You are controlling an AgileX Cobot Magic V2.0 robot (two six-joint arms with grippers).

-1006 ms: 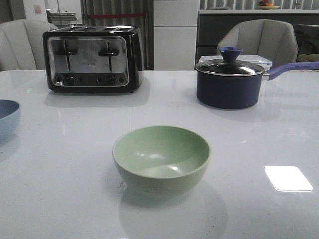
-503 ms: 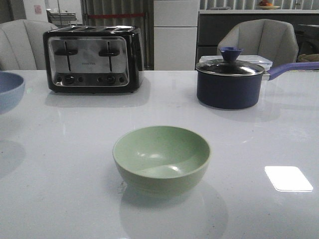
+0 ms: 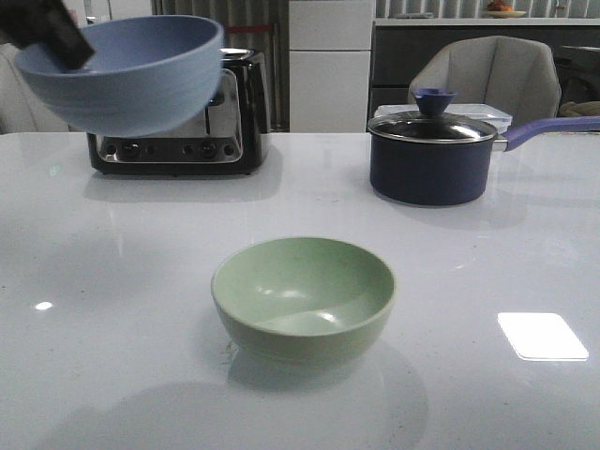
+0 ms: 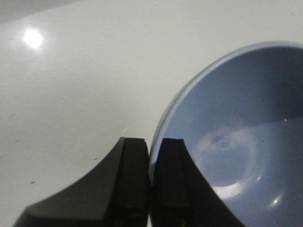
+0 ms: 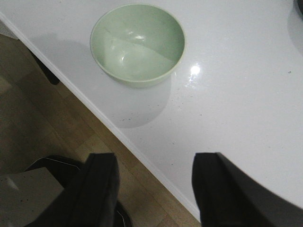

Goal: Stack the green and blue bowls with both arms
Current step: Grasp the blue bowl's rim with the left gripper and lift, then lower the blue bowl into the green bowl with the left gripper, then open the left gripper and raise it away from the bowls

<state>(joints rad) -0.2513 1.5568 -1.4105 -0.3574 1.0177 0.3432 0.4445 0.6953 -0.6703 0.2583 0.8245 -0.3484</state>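
The blue bowl (image 3: 122,73) hangs tilted high above the table's left side, in front of the toaster. My left gripper (image 4: 150,163) is shut on its rim, one finger inside and one outside; the bowl's inside (image 4: 241,137) fills the right of that view. In the front view only a dark bit of the left gripper (image 3: 56,33) shows at the bowl's rim. The green bowl (image 3: 303,298) stands upright on the white table, near the middle front. My right gripper (image 5: 154,182) is open and holds nothing, over the table's front edge, apart from the green bowl (image 5: 138,43).
A chrome and black toaster (image 3: 230,122) stands at the back left, partly hidden by the blue bowl. A dark navy saucepan (image 3: 431,155) with a lid and long handle stands at the back right. The table edge (image 5: 128,142) drops to a wooden floor.
The blue bowl has been lifted from the table's far left edge, up and rightward, and now hangs large and tilted in front of the toaster. The green bowl has not moved.
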